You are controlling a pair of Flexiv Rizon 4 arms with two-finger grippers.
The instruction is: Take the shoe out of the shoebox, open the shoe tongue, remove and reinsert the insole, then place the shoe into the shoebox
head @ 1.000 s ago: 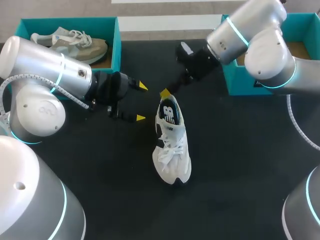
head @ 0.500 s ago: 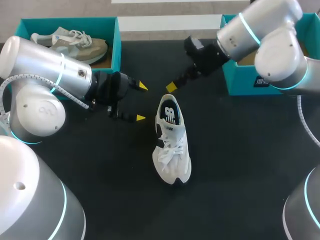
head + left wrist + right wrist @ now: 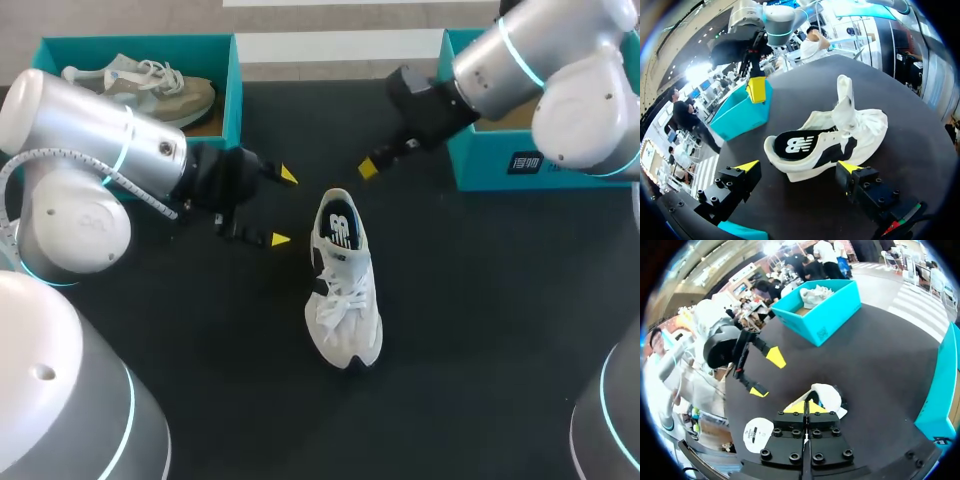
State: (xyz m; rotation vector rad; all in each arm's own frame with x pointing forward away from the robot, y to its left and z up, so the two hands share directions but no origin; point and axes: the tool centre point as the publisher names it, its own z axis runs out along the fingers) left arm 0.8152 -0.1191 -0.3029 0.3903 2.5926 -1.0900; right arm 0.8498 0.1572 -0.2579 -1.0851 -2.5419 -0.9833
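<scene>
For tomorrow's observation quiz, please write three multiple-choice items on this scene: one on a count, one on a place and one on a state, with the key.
1. How many teal shoeboxes stand on the black table?
A. one
B. two
C. three

2. Where is the white sneaker?
A. inside a shoebox
B. on the table, standing free
C. lifted in a tool

3. What state is the left tool in?
A. open and empty
B. shut on the sneaker's tongue
C. shut on an insole

Key:
1 B: the head view shows one box at each far corner of the table.
2 B: the sneaker rests on the table with nothing touching it.
3 A: the tool's yellow tips stand apart, and the sneaker's heel lies ahead of them, untouched.
</scene>
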